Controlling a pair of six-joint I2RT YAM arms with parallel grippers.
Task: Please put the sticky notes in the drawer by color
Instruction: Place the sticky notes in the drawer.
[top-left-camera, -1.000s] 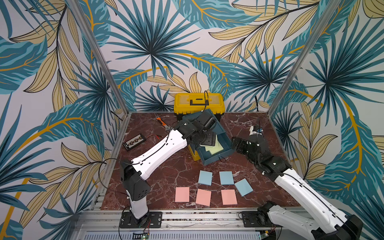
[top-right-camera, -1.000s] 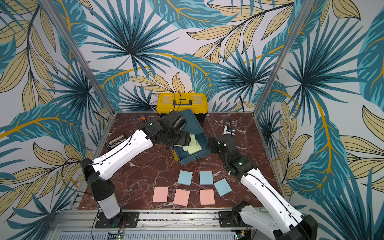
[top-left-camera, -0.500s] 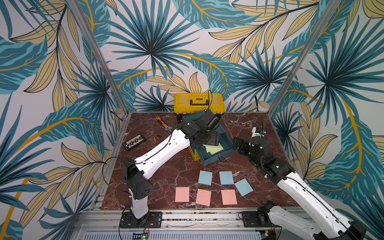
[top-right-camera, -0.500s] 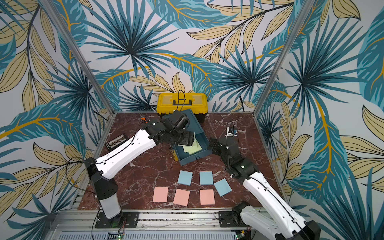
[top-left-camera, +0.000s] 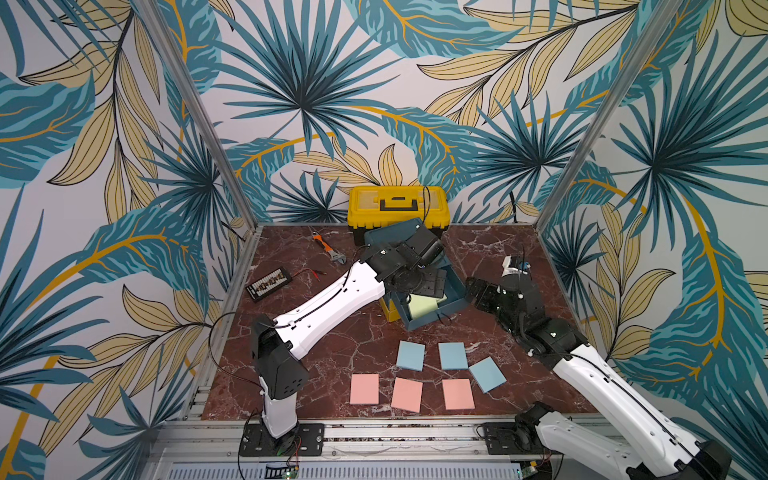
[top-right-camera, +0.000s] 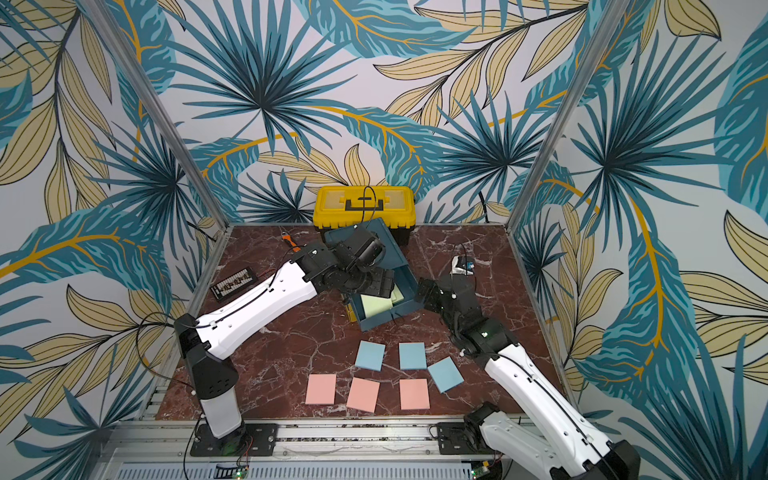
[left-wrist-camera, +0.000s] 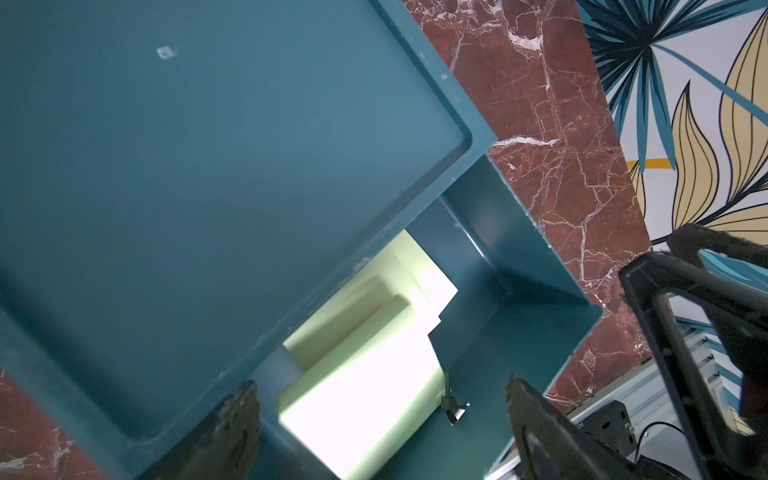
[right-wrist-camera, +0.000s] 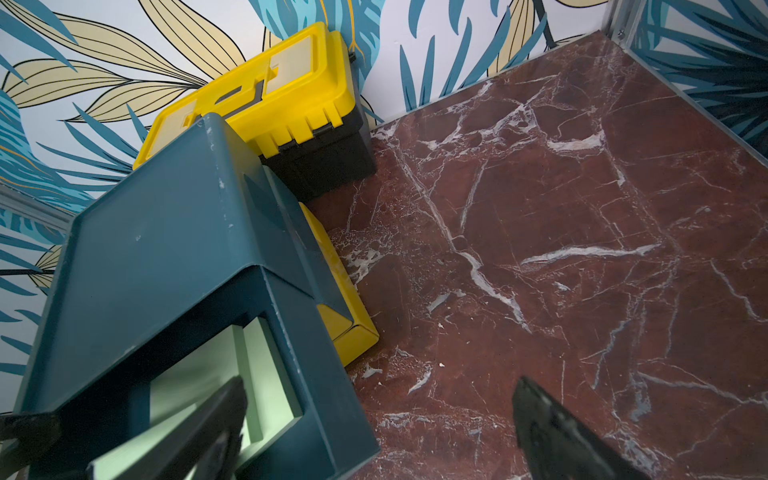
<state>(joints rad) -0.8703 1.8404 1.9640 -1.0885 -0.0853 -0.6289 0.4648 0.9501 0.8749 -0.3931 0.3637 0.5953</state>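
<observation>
Left gripper (left-wrist-camera: 380, 397) hung over the open teal drawer (top-left-camera: 428, 322), jaws spread and empty — green sticky notes (top-left-camera: 423, 306) lay inside. Right gripper (right-wrist-camera: 380, 388), jaws likewise spread, stood beside it. Blue pads (top-left-camera: 452, 355) lay frontward, nearer that gripper — one skewed.

3 walls (top-left-camera: 299, 104) carry wallpaper of teal and tan palm leaves on a pale ground, and they meet at 2 aluminium posts (top-left-camera: 199, 112) rising at 11 and 1 o'clock. The tabletop (top-left-camera: 490, 249) is red-brown marble with white veins (evenly lit, only soft shadows), edged at 6 o'clock by a slotted aluminium rail (top-left-camera: 395, 432).
</observation>
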